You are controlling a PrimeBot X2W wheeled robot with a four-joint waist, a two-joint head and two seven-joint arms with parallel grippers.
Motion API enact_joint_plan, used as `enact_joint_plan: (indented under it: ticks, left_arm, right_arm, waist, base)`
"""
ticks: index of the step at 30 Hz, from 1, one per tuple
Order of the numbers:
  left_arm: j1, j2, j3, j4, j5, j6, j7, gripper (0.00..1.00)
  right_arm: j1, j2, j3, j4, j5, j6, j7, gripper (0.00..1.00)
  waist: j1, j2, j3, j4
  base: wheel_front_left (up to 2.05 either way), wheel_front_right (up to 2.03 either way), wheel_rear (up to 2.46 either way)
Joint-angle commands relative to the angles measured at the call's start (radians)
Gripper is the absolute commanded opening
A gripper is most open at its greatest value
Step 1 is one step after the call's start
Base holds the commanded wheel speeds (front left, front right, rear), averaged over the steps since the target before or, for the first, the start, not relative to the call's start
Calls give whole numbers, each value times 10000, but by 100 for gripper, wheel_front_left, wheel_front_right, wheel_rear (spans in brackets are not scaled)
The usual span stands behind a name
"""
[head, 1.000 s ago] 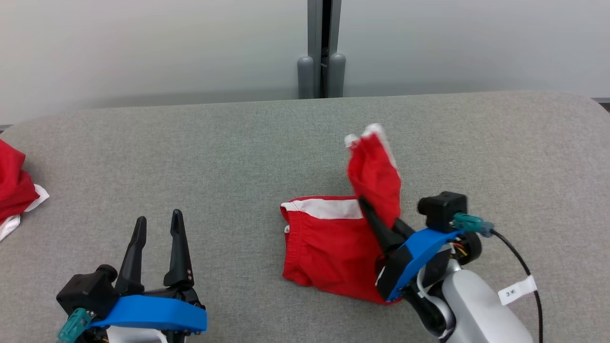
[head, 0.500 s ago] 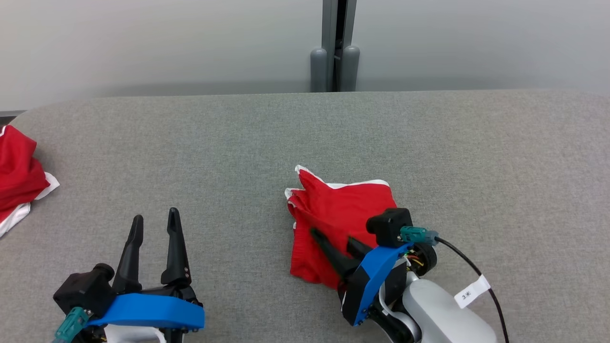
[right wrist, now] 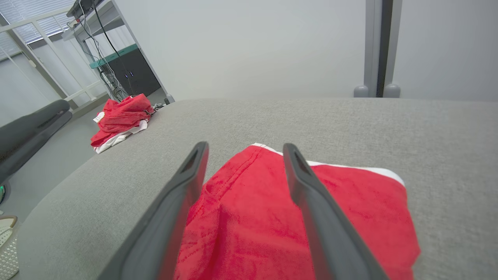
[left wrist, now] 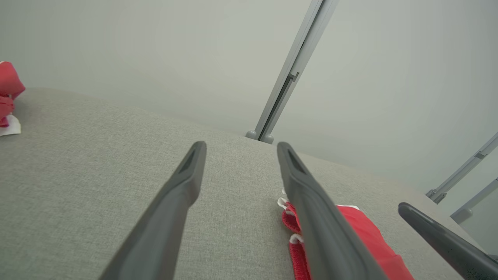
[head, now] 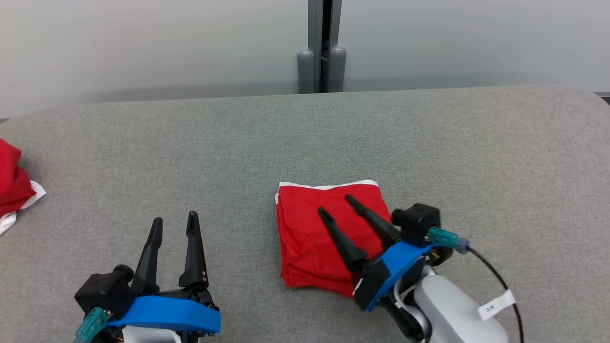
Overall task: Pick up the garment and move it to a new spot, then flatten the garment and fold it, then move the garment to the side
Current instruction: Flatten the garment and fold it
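The garment (head: 312, 228) is red with white trim and lies folded into a rough square at the middle of the grey table (head: 286, 143). My right gripper (head: 337, 204) is open just above its right half, holding nothing. In the right wrist view the garment (right wrist: 249, 217) spreads under and between the open right gripper (right wrist: 245, 149). My left gripper (head: 174, 220) is open at the lower left, well clear of the cloth. The left wrist view has the open left gripper (left wrist: 241, 146) over bare table, the garment's edge (left wrist: 358, 229) to its right.
A pile of red and white clothes (head: 12, 190) sits at the table's left edge, also seen as a heap (right wrist: 120, 116) in the right wrist view. A grey post (head: 321, 47) stands behind the table's far edge against a pale wall.
My right gripper carried the lifted red flap over to the left, laid it flat on the garment and opened, letting go. The left gripper stayed open in place.
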Motion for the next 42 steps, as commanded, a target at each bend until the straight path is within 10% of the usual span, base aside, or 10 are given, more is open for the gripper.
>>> enact_joint_plan:
  ticks: [1,5,6,9,29,34,36,42]
  left_arm:
    - [-120,5,-27,15,51,-79,-40,100]
    - [-159,-30,-105,69,52,-88,-31,100]
    - [-178,-39,-120,87,50,-104,-27,100]
    - [-243,-49,-130,152,34,-135,-21,100]
    - [-158,-248,97,475,-163,-352,-70,100]
    - [-142,-225,163,643,111,-462,-80,100]
    - [-139,-213,198,718,261,-487,-78,100]
    - [-163,-202,321,965,684,-617,-89,100]
  right_arm:
    - [109,-34,-184,-10,-165,1,-99,100]
    - [103,-23,-995,283,-1585,1,-239,96]
    - [115,-26,-1110,337,-1889,1,-234,47]
    - [276,-20,-1008,477,-2336,1,-44,0]
    - [12,-28,2540,1163,-1691,1,213,0]
    - [-12,-25,2251,691,-1839,1,-395,47]
    - [104,-30,1979,379,-1943,1,-533,96]
    - [739,-31,518,-534,-2389,1,-675,100]
  waist:
    - [0,0,-4,-16]
    - [0,0,10,-25]
    - [0,0,19,-10]
    - [0,0,37,79]
    - [0,0,-22,285]
    - [0,0,-210,64]
    - [0,0,-307,-24]
    - [0,0,-592,-237]
  base:
    - [0,0,0]
    - [0,0,0]
    - [0,0,0]
    - [0,0,0]
    - [0,0,0]
    - [0,0,0]
    - [0,0,0]
    - [0,0,0]
